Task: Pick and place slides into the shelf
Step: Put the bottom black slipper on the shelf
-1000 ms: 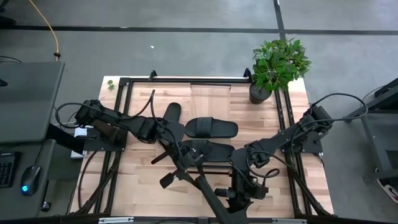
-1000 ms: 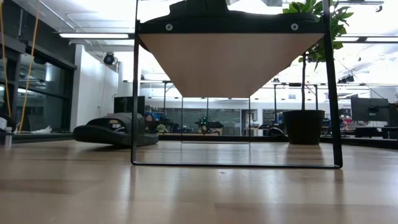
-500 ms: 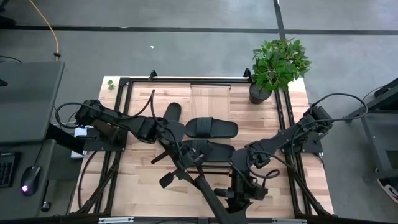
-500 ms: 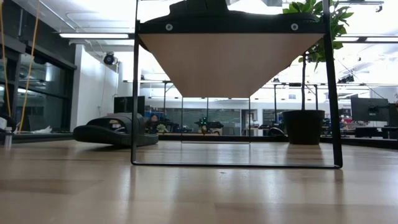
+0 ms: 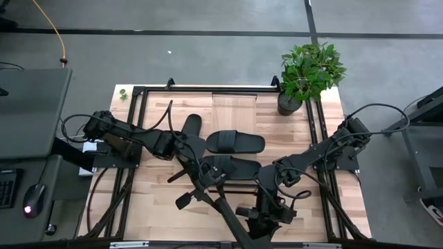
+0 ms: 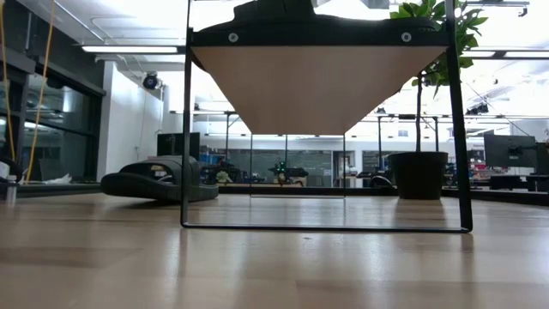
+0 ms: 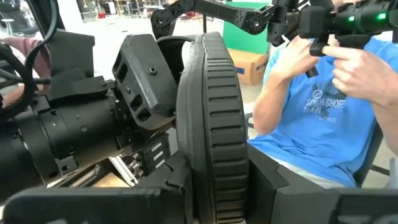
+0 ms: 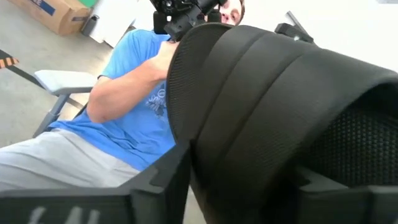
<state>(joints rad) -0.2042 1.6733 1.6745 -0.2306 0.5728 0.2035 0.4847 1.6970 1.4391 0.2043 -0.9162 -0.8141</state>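
Slides lie in a pair at the middle of the surface [image 5: 156, 200], side by side with their long sides across it: the far slide [image 5: 235, 143] and, just nearer, the near slide [image 5: 232, 166]. Both sit on the shelf [image 5: 234, 111], a light-wood board at the far centre inside a dark frame. A potted plant [image 5: 308, 69] stands at the far right corner.

From the left side the left arm reaches in, and the left tool [image 5: 185, 142] is just nearer than the pair. It is closed on the held slide [image 5: 191, 126], which stands on edge; in the left wrist view the ribbed sole [image 7: 214, 124] of that slide runs upright between the tool's two dark fingers [image 7: 81, 205].

Coming in from the right side, the right arm bends toward the near edge, where the right tool [image 5: 263, 211] sits. In the right wrist view the close slide [image 8: 261, 93] fills the picture, strap side showing; whether the tool grips it I cannot tell. A person [image 7: 311, 124] in a blue shirt sits beyond.
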